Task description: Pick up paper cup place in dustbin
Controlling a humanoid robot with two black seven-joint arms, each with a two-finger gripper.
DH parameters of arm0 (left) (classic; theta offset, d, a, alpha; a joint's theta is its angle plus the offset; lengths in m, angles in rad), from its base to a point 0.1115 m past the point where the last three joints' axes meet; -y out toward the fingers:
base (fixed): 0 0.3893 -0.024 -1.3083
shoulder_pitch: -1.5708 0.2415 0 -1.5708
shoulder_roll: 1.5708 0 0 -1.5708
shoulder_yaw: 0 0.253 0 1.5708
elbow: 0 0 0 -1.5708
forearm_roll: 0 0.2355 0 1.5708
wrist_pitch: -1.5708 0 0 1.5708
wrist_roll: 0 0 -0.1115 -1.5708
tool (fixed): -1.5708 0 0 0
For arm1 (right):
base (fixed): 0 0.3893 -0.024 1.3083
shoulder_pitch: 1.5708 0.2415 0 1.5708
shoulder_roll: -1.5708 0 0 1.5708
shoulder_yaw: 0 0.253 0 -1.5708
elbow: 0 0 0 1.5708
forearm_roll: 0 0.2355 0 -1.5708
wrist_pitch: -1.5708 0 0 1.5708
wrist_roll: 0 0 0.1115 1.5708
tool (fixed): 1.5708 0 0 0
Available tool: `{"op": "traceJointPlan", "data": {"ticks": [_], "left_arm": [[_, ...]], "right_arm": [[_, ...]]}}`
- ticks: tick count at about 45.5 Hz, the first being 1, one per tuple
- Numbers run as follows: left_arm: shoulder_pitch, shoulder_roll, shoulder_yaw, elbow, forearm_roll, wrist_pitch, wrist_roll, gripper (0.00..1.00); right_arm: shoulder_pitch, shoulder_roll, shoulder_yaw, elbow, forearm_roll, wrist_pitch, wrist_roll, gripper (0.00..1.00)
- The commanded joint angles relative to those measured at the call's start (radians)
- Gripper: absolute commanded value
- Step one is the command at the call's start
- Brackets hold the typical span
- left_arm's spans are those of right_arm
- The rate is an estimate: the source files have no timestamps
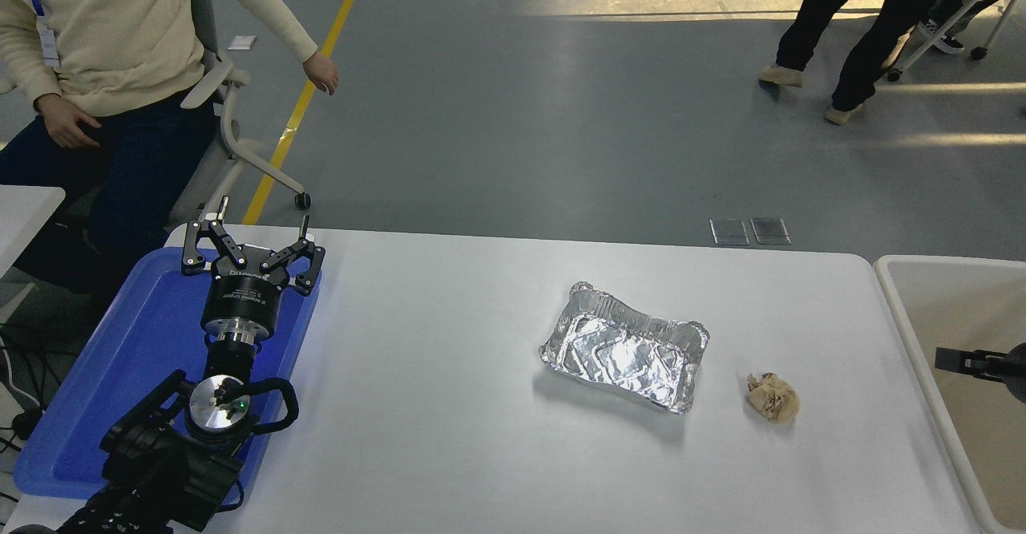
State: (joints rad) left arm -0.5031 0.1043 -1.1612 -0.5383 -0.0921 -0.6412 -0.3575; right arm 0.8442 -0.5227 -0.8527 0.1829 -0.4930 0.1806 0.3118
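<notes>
The dustbin (906,309), a cream plastic bin with a thick pale rim and rounded corner, stands against the white table (449,438) and runs off the picture's edge. The right gripper (958,360) reaches in over it, only one dark fingertip showing, so whether it is open or closed cannot be told. The bin's inner wall and floor around that fingertip look bare and beige; the paper cup shows nowhere in view, neither at the fingertip nor on the table.

Just outside the bin's rim, table-side of the fingertip, lies a crumpled tan paper ball (773,397). Farther that way sits a crinkled silver foil tray (624,347), nothing in it.

Well apart, the left gripper (255,233) is parked above a flat blue tray (120,358), its fingers (195,249) spread wide around nothing.
</notes>
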Motion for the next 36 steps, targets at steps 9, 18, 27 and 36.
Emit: {"op": "traceJointPlan", "data": {"ticks": [9,18,27,36], "left_arm": [[0.002,0.0,0.0,0.0,0.0,0.0,0.0,1.0],[0.002,0.0,0.0,0.0,0.0,0.0,0.0,1.0],[0.002,0.0,0.0,0.0,0.0,0.0,0.0,1.0],[0.002,0.0,0.0,0.0,0.0,0.0,0.0,1.0]], "right_arm": [[0.056,0.024,0.046,0.006,0.001,0.025,0.004,1.0],[0.075,0.032,0.087,0.013,0.001,0.025,0.0,1.0],[0.136,0.033,0.095,0.066,0.004,0.025,-0.005,1.0],[0.197,0.024,0.096,0.158,0.002,0.025,-0.011,1.0]]}}
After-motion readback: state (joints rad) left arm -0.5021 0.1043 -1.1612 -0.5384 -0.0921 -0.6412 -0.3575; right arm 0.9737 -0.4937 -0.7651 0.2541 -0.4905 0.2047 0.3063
